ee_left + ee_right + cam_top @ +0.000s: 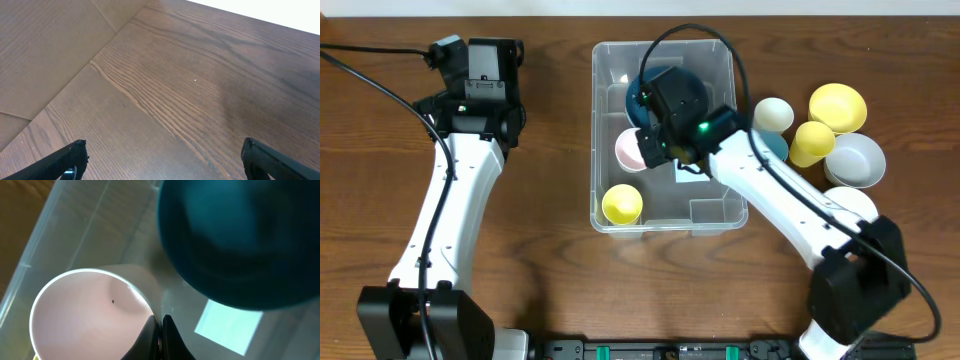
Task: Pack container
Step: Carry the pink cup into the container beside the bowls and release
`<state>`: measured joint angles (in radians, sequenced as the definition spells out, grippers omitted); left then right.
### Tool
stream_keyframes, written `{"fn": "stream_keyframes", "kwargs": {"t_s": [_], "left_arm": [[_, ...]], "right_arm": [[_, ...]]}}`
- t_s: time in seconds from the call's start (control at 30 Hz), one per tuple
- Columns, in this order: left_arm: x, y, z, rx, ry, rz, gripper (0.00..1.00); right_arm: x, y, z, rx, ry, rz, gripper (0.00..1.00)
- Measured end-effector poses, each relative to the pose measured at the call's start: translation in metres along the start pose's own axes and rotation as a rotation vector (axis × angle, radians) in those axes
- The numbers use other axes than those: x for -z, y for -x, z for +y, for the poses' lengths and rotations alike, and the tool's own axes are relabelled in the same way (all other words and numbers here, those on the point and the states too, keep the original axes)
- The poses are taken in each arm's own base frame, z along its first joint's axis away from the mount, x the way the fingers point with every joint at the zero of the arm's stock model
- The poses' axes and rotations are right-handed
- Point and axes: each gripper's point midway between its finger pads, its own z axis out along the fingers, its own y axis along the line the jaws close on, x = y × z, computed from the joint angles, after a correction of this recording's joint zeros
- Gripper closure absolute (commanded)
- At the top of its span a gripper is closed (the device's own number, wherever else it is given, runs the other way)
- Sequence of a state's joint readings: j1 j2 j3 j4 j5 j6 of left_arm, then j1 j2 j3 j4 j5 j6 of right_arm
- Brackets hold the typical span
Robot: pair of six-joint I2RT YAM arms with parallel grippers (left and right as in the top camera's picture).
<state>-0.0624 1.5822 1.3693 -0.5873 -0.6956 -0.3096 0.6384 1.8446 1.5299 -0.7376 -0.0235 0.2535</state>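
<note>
- At the far left, the left tool [165,162] is held over bare worktop [550,200], well apart from the container. Its jaws are spread wide, one dark fingertip is seen at each lower corner of the left wrist view, and nothing is held between them.
- The container [712,75] is set on the worktop at the middle of the overhead view, towards the far edge, with its long side running away from the robot.
- Inside it, a yellow cup [622,203] is seen at the near left corner. A pink cup [628,150] is placed just beyond it against the left wall, and a dark teal bowl [650,92] lies at the far end. A white label [692,172] is seen on the floor, right of the pink cup.
- The right tool [161,325] is found inside the container, between the pink cup and the dark teal bowl. Its jaws are pressed together, and its tips are placed right at the pink cup's rim. Whether the rim is nipped cannot be told.
- Right of the container, a cream cup [773,113] and a lighter teal cup [775,148], partly hidden by the right arm, are seen close by.
- Further right, a second yellow cup [812,142], a yellow bowl [838,105], a grey-white bowl [856,160] and a white bowl [852,200] are grouped together.
</note>
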Motion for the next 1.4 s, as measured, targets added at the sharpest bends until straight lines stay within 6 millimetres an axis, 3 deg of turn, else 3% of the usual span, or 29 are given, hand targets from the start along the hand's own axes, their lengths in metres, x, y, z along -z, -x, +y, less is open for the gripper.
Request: {"fn": "stream_keyframes", "kwargs": {"t_s": [0.7,0.83,1.2,1.3,1.4], "left_arm": [[0.0,0.0,0.0,0.0,0.0,0.0,0.02],[0.0,0.0,0.0,0.0,0.0,0.0,0.02],[0.0,0.0,0.0,0.0,0.0,0.0,0.02],[0.0,0.0,0.0,0.0,0.0,0.0,0.02],[0.0,0.0,0.0,0.0,0.0,0.0,0.02]], "right_arm": [[-0.059,-0.01,0.002,0.004,-0.01,0.046,0.98],[-0.058,-0.008,0.003,0.0,-0.009,0.042,0.8],[-0.054,-0.018,0.0,-0.01,-0.022,0.086,0.64],[-0.042,-0.02,-0.001,-0.011,-0.033,0.104,0.6],[-0.015,-0.012,-0.004,-0.009,-0.056,0.078,0.59]]}}
